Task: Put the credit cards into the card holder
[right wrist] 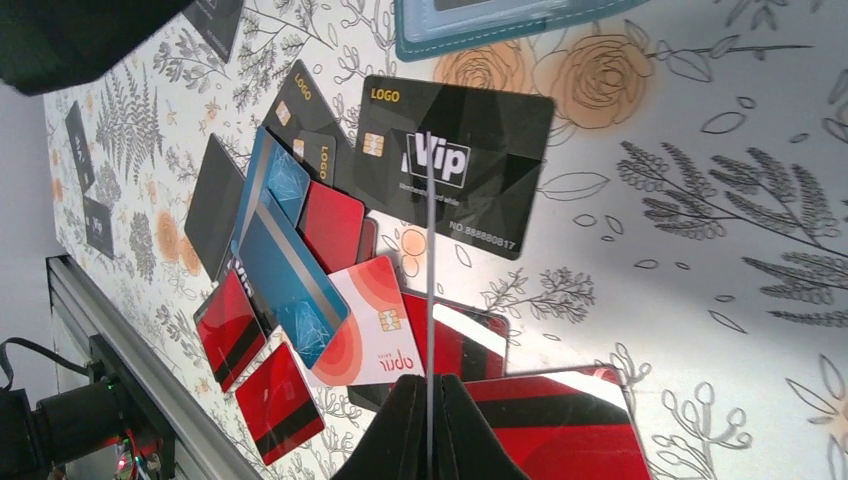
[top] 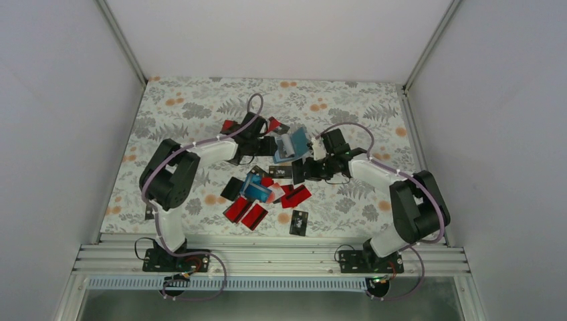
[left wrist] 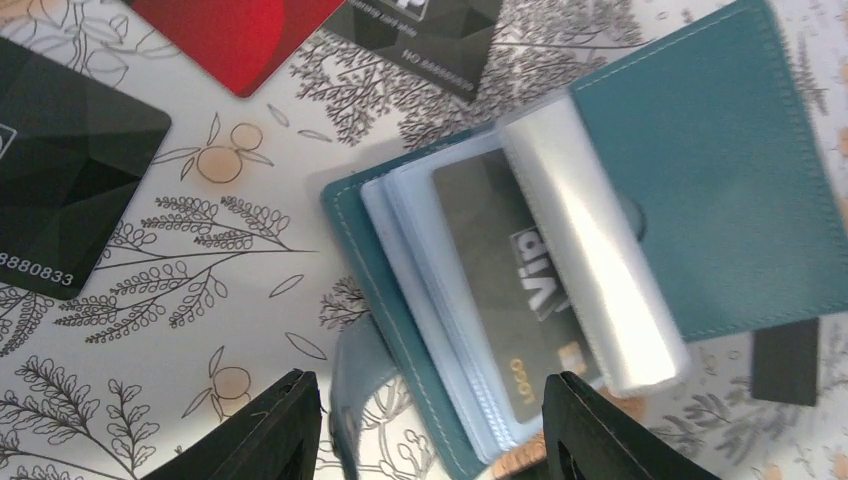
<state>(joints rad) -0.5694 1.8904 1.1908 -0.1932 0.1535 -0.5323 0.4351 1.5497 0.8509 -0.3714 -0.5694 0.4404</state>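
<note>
The teal card holder (left wrist: 720,170) lies open on the flowered cloth, a black Vip card (left wrist: 500,270) in one of its clear sleeves. My left gripper (left wrist: 435,425) is open, its fingers standing either side of the holder's near end and strap without pressing it. My right gripper (right wrist: 428,385) is shut on a credit card (right wrist: 428,250) seen edge-on, held upright above the table just short of the holder (right wrist: 480,25). From above, both grippers (top: 271,146) (top: 314,148) flank the holder (top: 291,147). Loose credit cards (top: 261,194) lie in a heap nearer the arms.
Under the right gripper lie a black Vip card (right wrist: 460,170), blue cards (right wrist: 285,260), a white-and-orange card (right wrist: 375,320) and red cards (right wrist: 560,430). Black (left wrist: 60,180) and red (left wrist: 240,35) cards lie beside the holder. A lone black card (top: 299,222) sits near the front rail.
</note>
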